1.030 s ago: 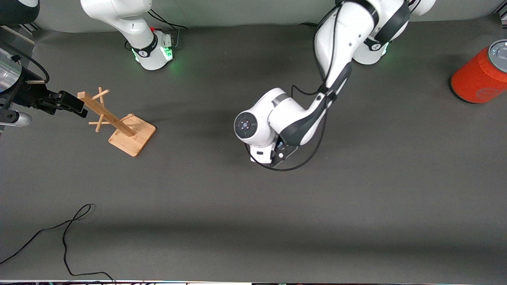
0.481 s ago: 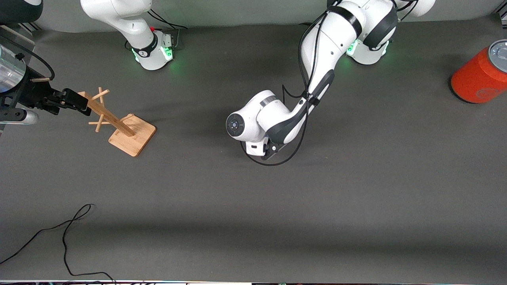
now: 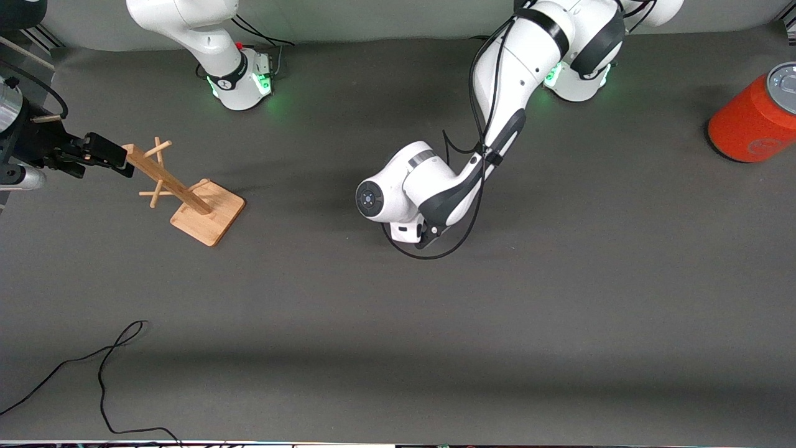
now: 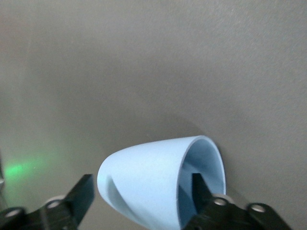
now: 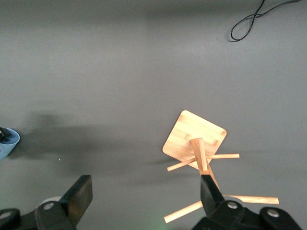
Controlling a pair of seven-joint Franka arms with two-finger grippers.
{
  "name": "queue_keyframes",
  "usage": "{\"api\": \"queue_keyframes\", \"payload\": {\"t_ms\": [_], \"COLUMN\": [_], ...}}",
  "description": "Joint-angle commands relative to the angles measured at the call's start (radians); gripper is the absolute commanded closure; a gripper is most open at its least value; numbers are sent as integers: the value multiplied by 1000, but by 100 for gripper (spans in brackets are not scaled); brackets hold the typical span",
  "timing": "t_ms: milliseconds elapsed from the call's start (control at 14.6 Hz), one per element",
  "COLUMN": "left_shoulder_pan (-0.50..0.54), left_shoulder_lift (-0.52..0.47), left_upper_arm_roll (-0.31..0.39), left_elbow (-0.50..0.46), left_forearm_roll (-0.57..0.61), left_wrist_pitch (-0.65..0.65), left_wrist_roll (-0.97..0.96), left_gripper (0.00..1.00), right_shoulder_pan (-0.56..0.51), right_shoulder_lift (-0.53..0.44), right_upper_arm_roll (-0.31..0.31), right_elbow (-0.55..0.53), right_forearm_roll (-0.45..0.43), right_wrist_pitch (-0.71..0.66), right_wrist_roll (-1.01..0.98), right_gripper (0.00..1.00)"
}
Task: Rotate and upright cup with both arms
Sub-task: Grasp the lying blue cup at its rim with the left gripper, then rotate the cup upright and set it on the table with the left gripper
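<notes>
The light-blue cup (image 4: 153,182) lies on its side on the dark mat near the table's middle. In the front view it is hidden under the left arm's wrist (image 3: 404,199). My left gripper (image 4: 141,191) is open and low over the cup. One finger (image 4: 200,191) is inside the cup's mouth and the other finger (image 4: 81,196) stands apart from its rounded base. A sliver of the cup shows in the right wrist view (image 5: 7,143). My right gripper (image 3: 106,155) is open and empty, up beside the top of the wooden peg stand; it also shows in its own wrist view (image 5: 144,191).
A wooden peg stand (image 3: 186,193) on a square base stands toward the right arm's end. A large orange-red can with a grey lid (image 3: 752,118) stands at the left arm's end. A black cable (image 3: 106,367) lies near the front edge.
The left arm's wrist shifted toward the right arm's end and a little away from the front camera, then settled. The right gripper drifted slightly back from the peg stand.
</notes>
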Motion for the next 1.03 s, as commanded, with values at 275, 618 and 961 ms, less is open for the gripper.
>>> {"api": "queue_keyframes", "payload": {"t_ms": [275, 618, 961], "left_shoulder_pan": [0, 6, 93], "left_shoulder_lift": [-53, -100, -386], "left_upper_arm_roll": [5, 3, -4], "left_elbow": [-7, -7, -150], "left_forearm_roll": [-21, -20, -107], "left_wrist_pitch": [-55, -62, 26], "left_wrist_roll": [-1, 9, 146], "left_gripper": [100, 100, 100], "right_shoulder_pan": [4, 4, 4], "right_shoulder_lift": [-35, -38, -40], "right_upper_arm_roll": [-8, -6, -1], "right_elbow": [-25, -22, -16], "right_forearm_roll": [21, 17, 17], "right_wrist_pitch": [-4, 3, 19], "right_wrist_roll": [-29, -29, -29], "right_gripper": [0, 0, 0]}}
